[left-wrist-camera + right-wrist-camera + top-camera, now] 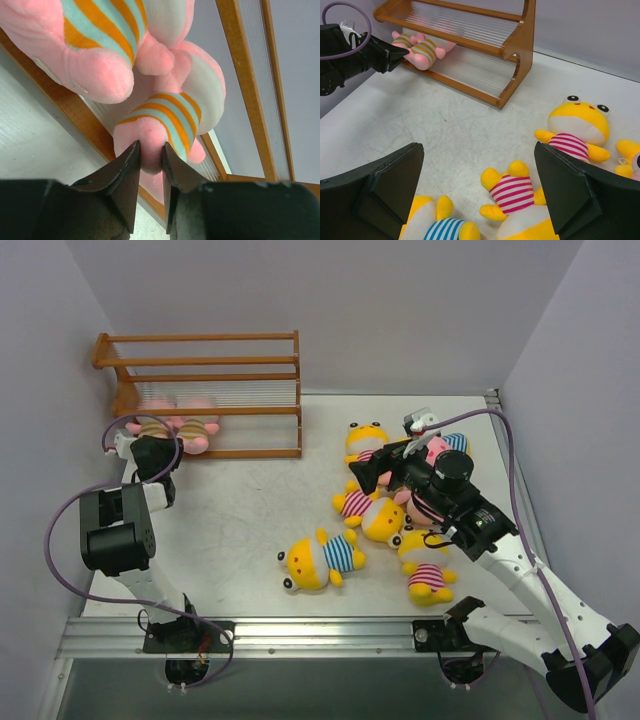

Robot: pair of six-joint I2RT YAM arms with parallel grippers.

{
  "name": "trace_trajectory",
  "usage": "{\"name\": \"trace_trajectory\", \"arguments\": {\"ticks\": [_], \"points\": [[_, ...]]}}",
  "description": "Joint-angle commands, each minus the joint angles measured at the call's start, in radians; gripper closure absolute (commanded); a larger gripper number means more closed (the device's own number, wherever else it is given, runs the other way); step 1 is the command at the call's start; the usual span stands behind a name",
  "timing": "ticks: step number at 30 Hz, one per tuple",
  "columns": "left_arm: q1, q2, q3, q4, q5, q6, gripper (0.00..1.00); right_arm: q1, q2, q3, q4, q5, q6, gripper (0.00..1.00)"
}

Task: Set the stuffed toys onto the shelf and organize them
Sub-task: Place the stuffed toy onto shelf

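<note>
— What is the left gripper [150,150] doing down at the shelf [210,337]?
— Its black, wedge-shaped fingers are standing only a sliver apart and pinching a soft, rounded limb of a pink toy [172,112]. That fuzzy plush, in an orange-and-teal striped shirt, is lying on the lowest tier, pressing against the other pink toy [95,45].
— And the shelf itself?
— Glossy orange-brown wood, ribbed pale slats running along each tier, sitting at the far left of the table [240,500].
— Is the right gripper [480,172] carrying anything?
— No, its fingers are spreading wide with nothing between them, hovering over the loose pile.
— What is lying around there?
— A yellow toy in blue stripes [320,560] is lying alone on the matte table; yellow toys in pink stripes [577,127] are crowding under the right arm, partly hiding behind it.
</note>
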Motion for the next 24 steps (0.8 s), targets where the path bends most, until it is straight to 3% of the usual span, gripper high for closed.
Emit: {"name": "trace_trajectory", "arguments": {"ticks": [1, 18, 24], "points": [[0.003, -0.035, 0.006, 0.027, -0.013, 0.017, 0.68, 0.004, -0.011, 0.017, 0.038, -0.005, -0.012, 0.02], [0.006, -0.121, -0.004, -0.056, -0.023, 0.074, 0.33, 0.006, -0.018, 0.02, 0.032, -0.003, -0.016, 0.02], [0.0, -0.167, 0.049, -0.185, -0.02, 0.317, 0.27, 0.006, -0.023, 0.02, 0.032, -0.003, -0.016, 0.02]]}}
